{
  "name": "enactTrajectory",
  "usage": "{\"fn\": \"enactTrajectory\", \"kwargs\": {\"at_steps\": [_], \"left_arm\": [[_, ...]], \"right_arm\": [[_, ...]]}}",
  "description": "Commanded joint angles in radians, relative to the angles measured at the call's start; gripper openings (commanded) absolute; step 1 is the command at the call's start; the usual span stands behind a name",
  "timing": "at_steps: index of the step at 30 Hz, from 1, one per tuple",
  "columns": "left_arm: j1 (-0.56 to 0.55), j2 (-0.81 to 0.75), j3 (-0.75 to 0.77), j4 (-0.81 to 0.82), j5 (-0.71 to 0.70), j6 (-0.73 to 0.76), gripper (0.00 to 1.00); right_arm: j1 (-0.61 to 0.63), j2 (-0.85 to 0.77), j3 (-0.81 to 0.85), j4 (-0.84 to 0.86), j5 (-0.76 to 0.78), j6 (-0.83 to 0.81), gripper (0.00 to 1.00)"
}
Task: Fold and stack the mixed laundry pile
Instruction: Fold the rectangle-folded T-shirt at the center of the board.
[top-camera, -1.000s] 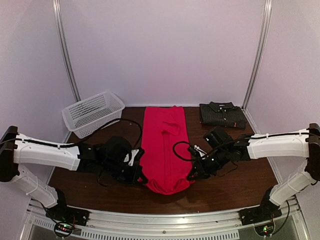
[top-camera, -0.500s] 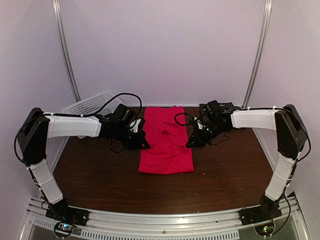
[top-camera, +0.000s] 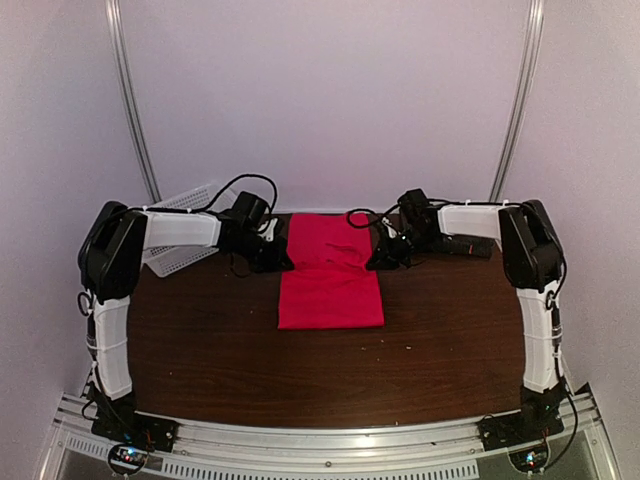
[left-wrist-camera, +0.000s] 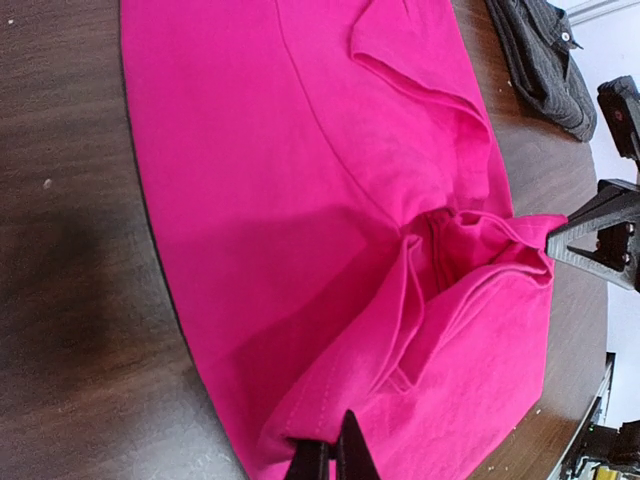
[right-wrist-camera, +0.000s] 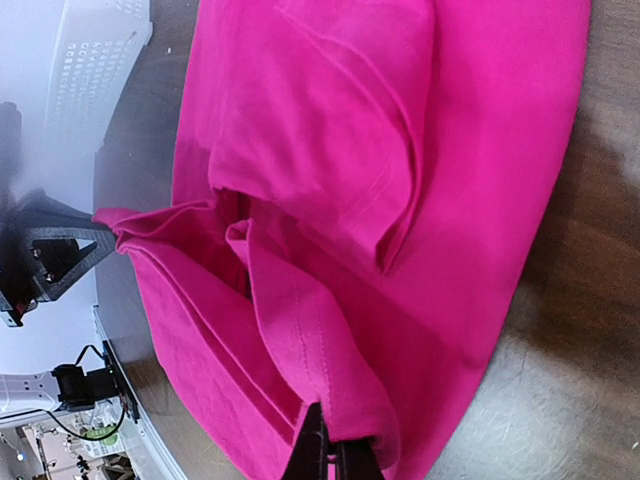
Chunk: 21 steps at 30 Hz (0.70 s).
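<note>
**Both claws have swung the hem part-way up the shirt**

Over the last second both arms have travelled from the near side of the bench (top-camera: 210, 350) towards the far side, taking the near hem of the red-pink T-shirt (top-camera: 330, 295) with them. What lay as a long strip now lies doubled over itself, a shorter rectangle in the middle of the bench, towards the back.

We see the left claw (left-wrist-camera: 331, 462) pinched tight on the left corner of the carried edge. The right claw (right-wrist-camera: 325, 458) is clamped the same way on the right corner. Between them the top layer sags in loose pleats and a sleeve is bunched near the middle, so the fold is not yet flat.

We judge this cloth light and wholly limp. It keeps no shape of its own and settles wherever it is let go. It should cling to itself rather than slide, so a wrinkle laid down will probably stay. The stitched hem at the corners looks the best place to hold, being thicker and less likely to slip out of a thin pinch.

Far right, partly behind the right arm, the dark pinstriped shirt (left-wrist-camera: 545, 60) lies folded. We expect its collar and buttons to make it somewhat stiffer. A white lattice basket (right-wrist-camera: 90, 50) sits far left.
</note>
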Motion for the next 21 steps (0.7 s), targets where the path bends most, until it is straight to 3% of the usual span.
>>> {"fn": "enactTrajectory", "kwargs": {"at_steps": [1, 15, 16, 17, 21], "left_arm": [[0.014, 0.046, 0.072, 0.027, 0.034, 0.031, 0.00], [0.047, 0.150, 0.154, 0.032, 0.017, 0.022, 0.00], [0.051, 0.156, 0.159, 0.028, 0.017, 0.020, 0.00], [0.054, 0.160, 0.169, 0.019, 0.016, 0.022, 0.04], [0.071, 0.141, 0.211, -0.034, -0.004, 0.051, 0.40]], "right_arm": [[-0.017, 0.045, 0.088, -0.002, -0.038, 0.005, 0.00], [-0.046, 0.144, 0.157, 0.044, -0.026, 0.044, 0.00], [-0.051, 0.151, 0.166, 0.040, -0.032, 0.044, 0.03], [-0.055, 0.155, 0.178, 0.028, -0.034, 0.042, 0.12], [-0.085, 0.111, 0.207, -0.021, -0.027, 0.011, 0.39]]}}
